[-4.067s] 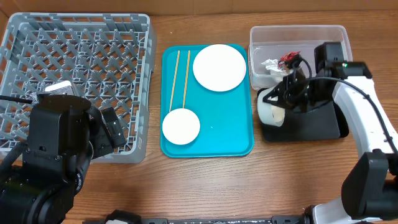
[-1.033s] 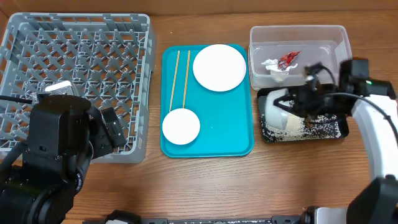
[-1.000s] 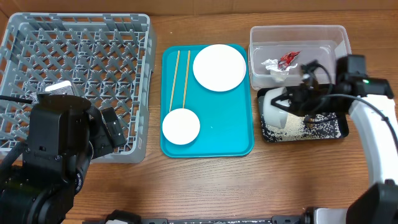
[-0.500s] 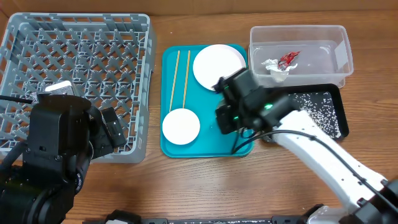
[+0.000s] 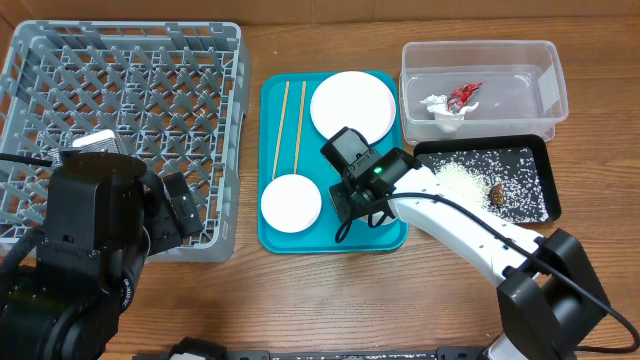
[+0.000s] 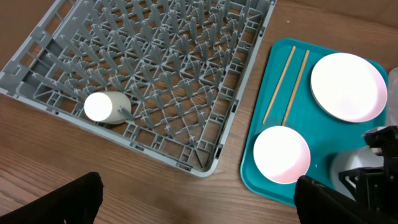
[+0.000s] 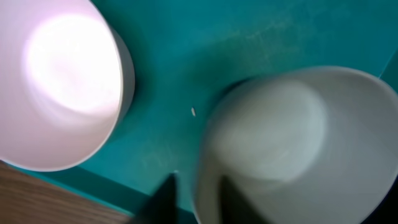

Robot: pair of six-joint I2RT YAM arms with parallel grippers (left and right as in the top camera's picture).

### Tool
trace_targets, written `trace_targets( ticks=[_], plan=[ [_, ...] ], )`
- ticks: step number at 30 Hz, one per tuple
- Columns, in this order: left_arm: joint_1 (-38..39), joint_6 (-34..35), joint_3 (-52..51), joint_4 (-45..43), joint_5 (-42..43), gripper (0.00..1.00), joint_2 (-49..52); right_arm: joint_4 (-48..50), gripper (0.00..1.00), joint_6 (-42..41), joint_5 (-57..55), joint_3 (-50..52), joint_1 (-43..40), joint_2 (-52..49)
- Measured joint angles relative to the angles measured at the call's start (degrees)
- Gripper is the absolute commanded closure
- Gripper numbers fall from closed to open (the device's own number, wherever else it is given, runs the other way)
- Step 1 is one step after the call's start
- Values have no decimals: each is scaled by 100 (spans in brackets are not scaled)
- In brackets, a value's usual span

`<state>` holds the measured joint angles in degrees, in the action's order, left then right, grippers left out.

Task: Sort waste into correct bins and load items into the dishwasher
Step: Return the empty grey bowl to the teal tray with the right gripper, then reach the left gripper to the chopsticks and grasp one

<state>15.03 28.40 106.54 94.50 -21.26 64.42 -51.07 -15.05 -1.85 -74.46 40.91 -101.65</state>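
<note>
Wrist footage best reveals the whitish-green bowl point(image 7: 280, 143) near the teal tray's point(image 5: 310, 240) front edge, beside the pinkish bowl point(image 7: 62, 81); overhead, the bent right arm hides part of it. Right claw point(image 7: 199, 199) straddles its rim, grip unclear; left claw point(image 6: 199, 208) gapes wide.

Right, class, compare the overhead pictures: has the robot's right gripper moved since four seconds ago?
Yes. The right gripper has moved left, from over the black tray to over the teal tray, next to the pinkish bowl.
</note>
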Motion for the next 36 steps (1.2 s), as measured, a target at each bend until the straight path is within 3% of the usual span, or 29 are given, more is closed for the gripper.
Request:
trace_targets(
  ticks=[4, 9, 18, 23, 25, 31, 36],
  plan=[
    [0, 0, 0, -2, 2, 0, 0, -138, 47, -15, -2, -2, 0, 48],
    [0, 0, 0, 0, 2, 0, 0, -173, 29, -155, 0, -168, -72, 431],
    [0, 33, 0, -44, 42, 0, 0, -514, 26, -243, 0, -1388, -186, 1174],
    [0, 177, -4, -286, 455, 0, 0, -815, 4, -603, 20, -1847, -553, 1246],
    [0, 195, -4, -627, 579, 0, 0, -944, 0, -774, 7, -1882, -815, 1314],
    [81, -168, 7, -1526, 1731, 0, 352, -1587, 0, -1290, 258, -1908, -2041, 1469],
    [603, -415, 31, -1506, 2074, 4, 1469, -2015, 0, -1416, 516, -1908, -2677, 1469]
  ],
)
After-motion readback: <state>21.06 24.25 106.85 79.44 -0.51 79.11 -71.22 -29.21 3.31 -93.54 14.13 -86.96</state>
